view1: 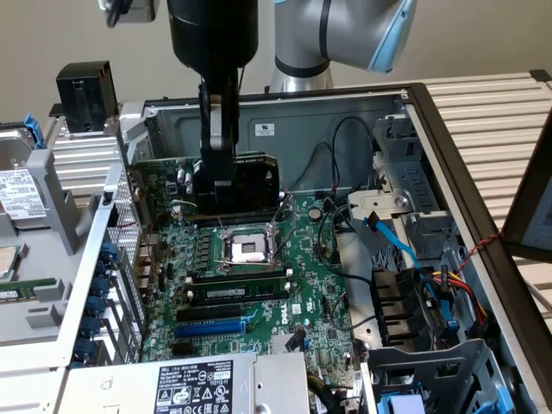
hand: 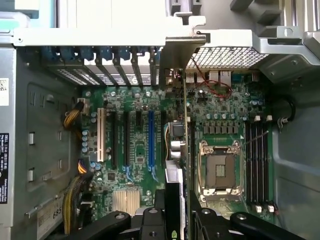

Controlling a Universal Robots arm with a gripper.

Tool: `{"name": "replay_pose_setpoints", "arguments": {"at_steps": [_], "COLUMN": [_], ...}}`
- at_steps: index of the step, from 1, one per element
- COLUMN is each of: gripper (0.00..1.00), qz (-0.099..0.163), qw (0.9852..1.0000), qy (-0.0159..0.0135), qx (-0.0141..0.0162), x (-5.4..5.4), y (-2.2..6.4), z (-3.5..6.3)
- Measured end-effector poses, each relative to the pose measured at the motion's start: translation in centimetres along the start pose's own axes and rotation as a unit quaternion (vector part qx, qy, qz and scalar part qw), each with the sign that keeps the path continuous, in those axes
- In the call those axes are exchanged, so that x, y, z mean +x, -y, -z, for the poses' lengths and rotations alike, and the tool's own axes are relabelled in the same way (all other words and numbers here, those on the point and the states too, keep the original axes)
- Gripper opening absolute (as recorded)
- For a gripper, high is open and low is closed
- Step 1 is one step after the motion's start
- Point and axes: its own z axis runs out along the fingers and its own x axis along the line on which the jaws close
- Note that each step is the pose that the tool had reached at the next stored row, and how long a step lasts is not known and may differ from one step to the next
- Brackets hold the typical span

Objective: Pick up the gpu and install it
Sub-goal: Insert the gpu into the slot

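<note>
The gpu (view1: 256, 179) is a short black-shrouded card held on edge inside the open computer case, just beyond the CPU socket (view1: 247, 250) on the green motherboard (view1: 293, 293). My gripper (view1: 216, 185) is shut on the card from above. In the wrist view the gpu (hand: 176, 170) appears edge-on between the blue slot (hand: 151, 137) and the CPU socket (hand: 219, 171). Its silver bracket (hand: 181, 50) reaches the case's rear slot openings. Black fingers (hand: 197, 220) clamp the card's near end. I cannot tell whether its edge sits in a slot.
Memory sticks (view1: 237, 289) lie beside the socket. A power supply (view1: 198, 384) sits at the near edge, with a drive cage (view1: 431, 362) and coloured cables (view1: 414, 285) on the exterior view's right. A hard drive (view1: 21, 198) rests outside the case on the exterior view's left.
</note>
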Motion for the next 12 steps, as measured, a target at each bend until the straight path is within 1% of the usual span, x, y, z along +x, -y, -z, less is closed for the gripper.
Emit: {"name": "replay_pose_setpoints", "arguments": {"at_steps": [9, 12], "gripper": [0.27, 0.27], "qz": [0.000, 0.000], "qw": [1.0000, 1.0000], "qy": [0.0000, 0.0000], "qx": [-0.0004, -0.0005], "x": [0.9, 1.3], "y": [0.01, -0.01], "z": [-1.60, -2.14]}}
